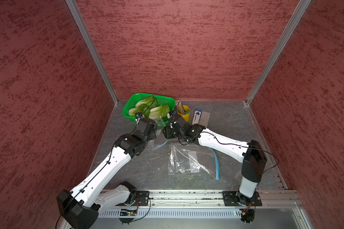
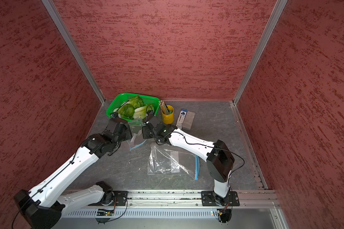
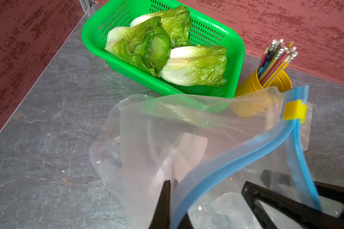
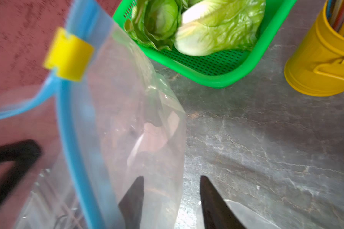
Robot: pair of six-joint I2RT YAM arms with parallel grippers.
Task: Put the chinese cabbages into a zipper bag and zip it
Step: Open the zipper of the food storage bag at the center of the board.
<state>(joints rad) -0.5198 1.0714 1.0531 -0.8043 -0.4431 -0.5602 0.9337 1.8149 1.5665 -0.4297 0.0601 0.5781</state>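
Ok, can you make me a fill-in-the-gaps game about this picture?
___ chinese cabbages lie in the basket.
The basket is coloured ___.
The cup holding pencils is ___.
The lifted zipper bag has a ___ zip strip.
Missing words: three; green; yellow; blue.

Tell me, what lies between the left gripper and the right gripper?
The held zipper bag, of clear plastic, hangs between the left gripper and the right gripper; both top views show it.

Veined grey table (image 3: 38, 138)
Green mesh basket (image 3: 115, 17), white-and-green chinese cabbages (image 3: 197, 65), blue-striped clear zipper bag (image 3: 167, 138), yellow slider (image 3: 294, 111).
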